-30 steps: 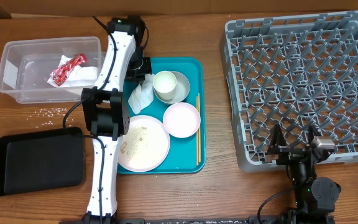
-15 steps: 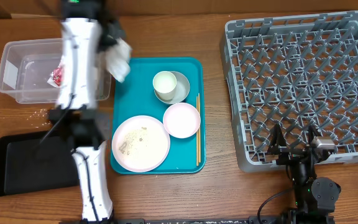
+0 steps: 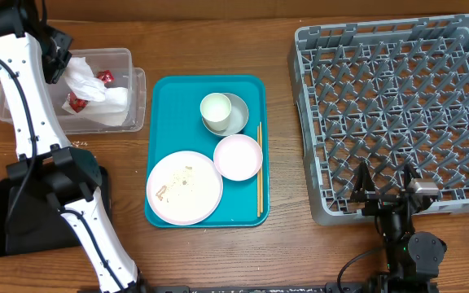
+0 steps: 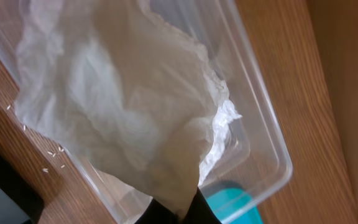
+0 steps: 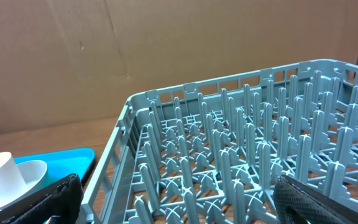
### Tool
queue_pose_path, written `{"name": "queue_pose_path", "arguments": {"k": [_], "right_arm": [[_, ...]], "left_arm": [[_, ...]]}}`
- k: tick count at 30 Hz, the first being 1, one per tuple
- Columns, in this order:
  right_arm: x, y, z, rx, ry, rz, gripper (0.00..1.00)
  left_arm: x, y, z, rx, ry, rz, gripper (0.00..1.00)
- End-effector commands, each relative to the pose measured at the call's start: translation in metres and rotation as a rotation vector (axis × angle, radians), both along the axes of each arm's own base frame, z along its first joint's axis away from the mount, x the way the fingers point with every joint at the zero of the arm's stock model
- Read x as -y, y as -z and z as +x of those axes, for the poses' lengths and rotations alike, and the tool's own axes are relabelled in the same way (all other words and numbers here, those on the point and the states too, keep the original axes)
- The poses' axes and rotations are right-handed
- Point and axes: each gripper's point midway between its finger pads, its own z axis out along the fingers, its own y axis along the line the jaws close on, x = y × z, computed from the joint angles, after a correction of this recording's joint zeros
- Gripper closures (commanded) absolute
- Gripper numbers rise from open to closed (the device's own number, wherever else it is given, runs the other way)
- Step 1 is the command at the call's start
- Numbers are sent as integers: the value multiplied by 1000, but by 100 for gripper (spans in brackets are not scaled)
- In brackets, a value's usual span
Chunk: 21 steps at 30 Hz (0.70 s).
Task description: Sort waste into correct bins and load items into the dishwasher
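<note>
L hand clamped on crumpled napkin, held over clear tub; red scrap lies inside tub. R hand has fingers spread apart, at near edge of rack. Plate w/ crumbs sits on teal tray.

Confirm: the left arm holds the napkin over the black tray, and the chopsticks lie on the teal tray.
Wrong place. The left gripper holds the napkin over the clear tub, not the black tray, as the overhead view shows. The chopsticks do lie on the teal tray.
</note>
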Motion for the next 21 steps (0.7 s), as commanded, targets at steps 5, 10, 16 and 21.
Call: {"name": "queue_pose_path", "arguments": {"k": [5,10,16,21], "right_arm": [[1,2,0,3,3,-1,0],[1,2,0,3,3,-1,0],[1,2,0,3,3,-1,0],[1,2,0,3,3,-1,0]], "left_arm": [[-8,37,0,-68,-88,-42,58],[-11,25,-3,-47,-62,-47,29],[-2,-23,-11,69,119,-93,31],[9,-79,-31,157,214,-40,33]]}}
